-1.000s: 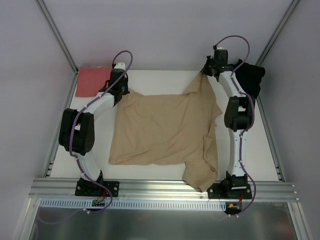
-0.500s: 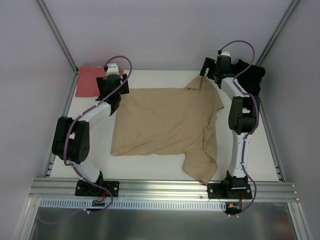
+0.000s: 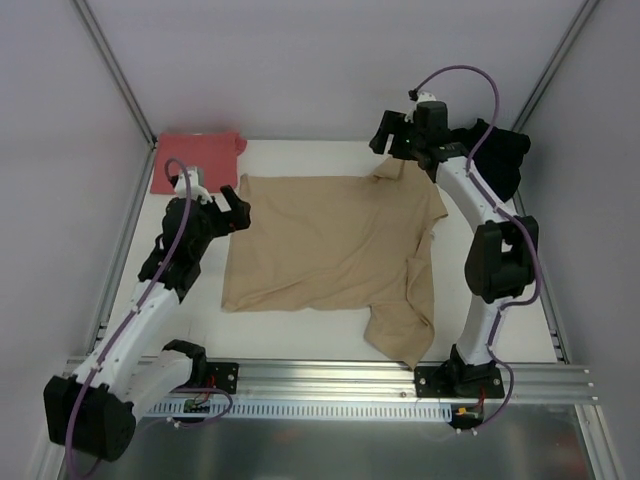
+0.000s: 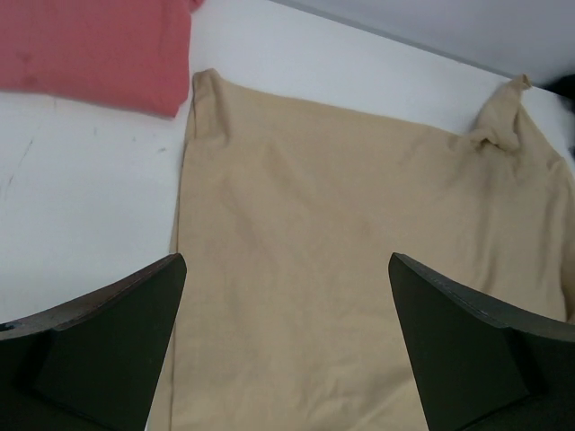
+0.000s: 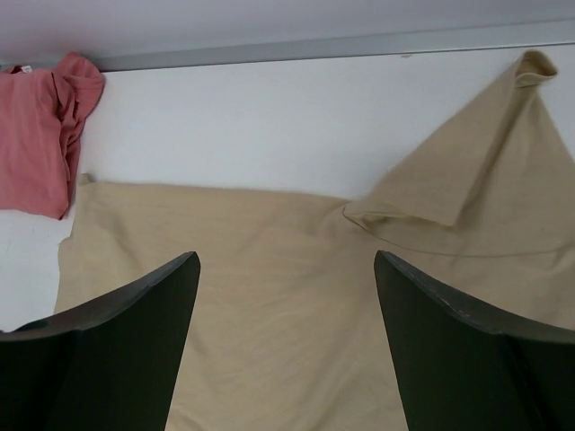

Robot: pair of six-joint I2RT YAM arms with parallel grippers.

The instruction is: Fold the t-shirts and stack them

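Note:
The tan-beige t-shirt (image 3: pixel 330 240) lies spread on the white table (image 3: pixel 290 335), with one sleeve bunched at the back right and a fold trailing toward the near edge. The salmon-red t-shirt (image 3: pixel 195 160) lies at the back left corner. The black t-shirt (image 3: pixel 503 155) is heaped at the back right, partly behind the right arm. My left gripper (image 3: pixel 230 212) hovers open over the tan shirt's left edge (image 4: pixel 359 224), holding nothing. My right gripper (image 3: pixel 390 135) hangs open above the shirt's back right corner (image 5: pixel 269 242), also holding nothing. The red shirt (image 4: pixel 90 49) (image 5: pixel 36 135) shows in both wrist views.
Grey enclosure walls stand close on the left, back and right, with slanted frame posts (image 3: pixel 115 70) at the back corners. An aluminium rail (image 3: pixel 330 375) carrying both arm bases runs along the near edge.
Both grippers opened and let go of the tan shirt, which dropped flat. The left arm drew back toward the near left. The right gripper rose and moved left at the back.

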